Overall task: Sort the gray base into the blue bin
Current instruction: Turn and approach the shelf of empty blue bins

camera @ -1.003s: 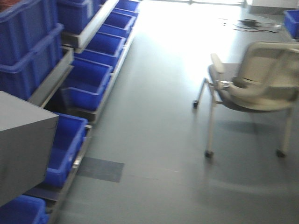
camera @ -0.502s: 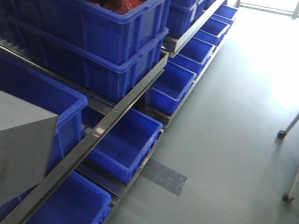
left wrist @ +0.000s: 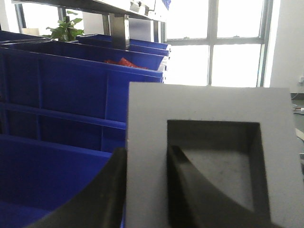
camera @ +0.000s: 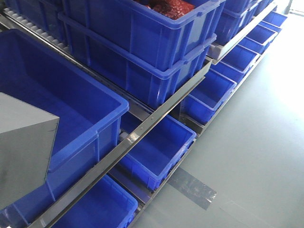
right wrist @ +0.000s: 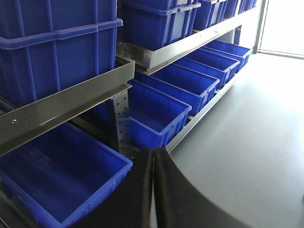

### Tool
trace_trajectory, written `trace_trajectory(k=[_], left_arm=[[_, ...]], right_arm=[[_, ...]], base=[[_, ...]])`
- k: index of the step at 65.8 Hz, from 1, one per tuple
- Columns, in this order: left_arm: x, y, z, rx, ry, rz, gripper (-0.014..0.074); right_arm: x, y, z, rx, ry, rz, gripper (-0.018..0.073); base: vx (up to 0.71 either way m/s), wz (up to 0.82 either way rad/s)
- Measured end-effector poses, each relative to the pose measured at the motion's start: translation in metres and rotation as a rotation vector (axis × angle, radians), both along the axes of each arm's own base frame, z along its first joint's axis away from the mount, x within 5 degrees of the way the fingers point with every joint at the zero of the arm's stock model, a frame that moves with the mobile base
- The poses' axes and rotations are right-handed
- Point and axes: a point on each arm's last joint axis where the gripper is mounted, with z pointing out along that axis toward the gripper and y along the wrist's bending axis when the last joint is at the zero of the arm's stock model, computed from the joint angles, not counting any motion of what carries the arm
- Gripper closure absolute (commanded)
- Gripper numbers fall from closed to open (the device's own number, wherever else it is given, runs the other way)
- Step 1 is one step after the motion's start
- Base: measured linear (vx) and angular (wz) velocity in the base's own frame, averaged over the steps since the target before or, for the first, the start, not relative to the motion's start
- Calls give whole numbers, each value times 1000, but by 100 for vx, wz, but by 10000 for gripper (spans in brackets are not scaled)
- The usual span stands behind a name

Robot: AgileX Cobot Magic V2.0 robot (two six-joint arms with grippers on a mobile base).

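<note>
Since half a second ago the front view has turned more toward the shelf rack, so the chair wheels have gone out of the picture and one large blue bin now fills the left part, while the gray base keeps the same place in the lower left corner. The rack carries many similar blue crates on sloped metal levels, and the gray floor lies at the right of it. In the front view the gray base overlaps the near left corner of the blue bin; whether it touches the bin cannot be told. From the left wrist view the base shows its face with the square recess, and the left gripper holds it by one wall, with one dark finger outside and the other inside the recess. The right gripper is low beside the bottom crates, its two fingers pressed together with nothing between them. One upper crate contains red parts. A dark tape patch lies on the floor near the rack.
</note>
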Motion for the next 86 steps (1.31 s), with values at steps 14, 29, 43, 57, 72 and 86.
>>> trace_trajectory(k=[14,29,43,57,72,86], left_arm=[[0,0,0,0,0,0,603],[0,0,0,0,0,0,603],[0,0,0,0,0,0,603],[0,0,0,0,0,0,603],[0,0,0,0,0,0,603],[0,0,0,0,0,0,603]], right_arm=[[0,0,0,0,0,0,564],[0,0,0,0,0,0,564],[0,0,0,0,0,0,564],[0,0,0,0,0,0,564],[0,0,0,0,0,0,564],[0,0,0,0,0,0,564]], base=[[1,22],[1,32],[4,41],[7,48],[7,45],[5,27]])
